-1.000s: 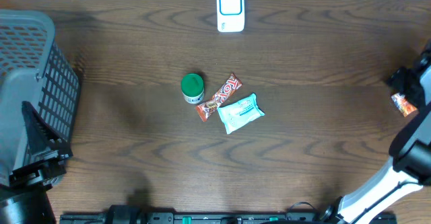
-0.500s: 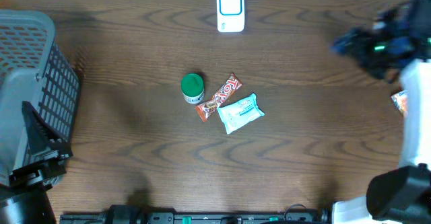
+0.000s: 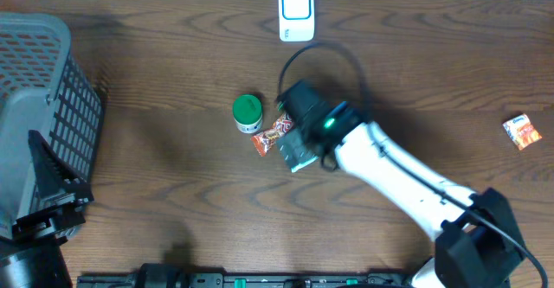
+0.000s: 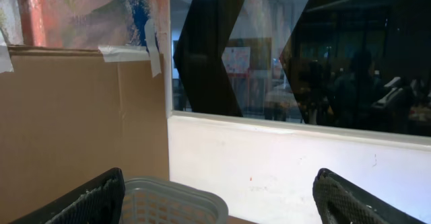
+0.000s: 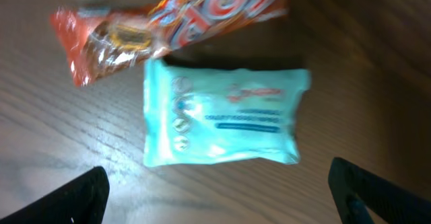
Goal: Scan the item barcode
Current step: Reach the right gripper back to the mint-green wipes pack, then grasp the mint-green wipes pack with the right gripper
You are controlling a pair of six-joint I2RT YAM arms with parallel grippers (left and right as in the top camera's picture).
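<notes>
The pale blue packet (image 5: 222, 116) lies flat on the bench (image 5: 377, 62), near its middle, directly under my right tool (image 5: 217, 183). The print on its face is blurred, so I cannot tell if a barcode shows. My right tool hangs above the packet with its fingers (image 5: 74, 200) spread wide apart, and it grips nothing.

Just beside the far edge of the packet lies an orange candy bar (image 5: 168, 22), at a slant. In the overhead view a small jar with a green lid (image 3: 247, 111) stands just beside the left end of this bar.

The white scanner (image 3: 296, 11) stands at the far edge of the bench, well apart from these things. A small orange sachet (image 3: 521, 132) lies alone near the right edge. A grey basket (image 3: 39, 98) stands at the left end. My left tool (image 4: 220, 177) is above the basket, also wide open and empty, and its camera faces a wall.
</notes>
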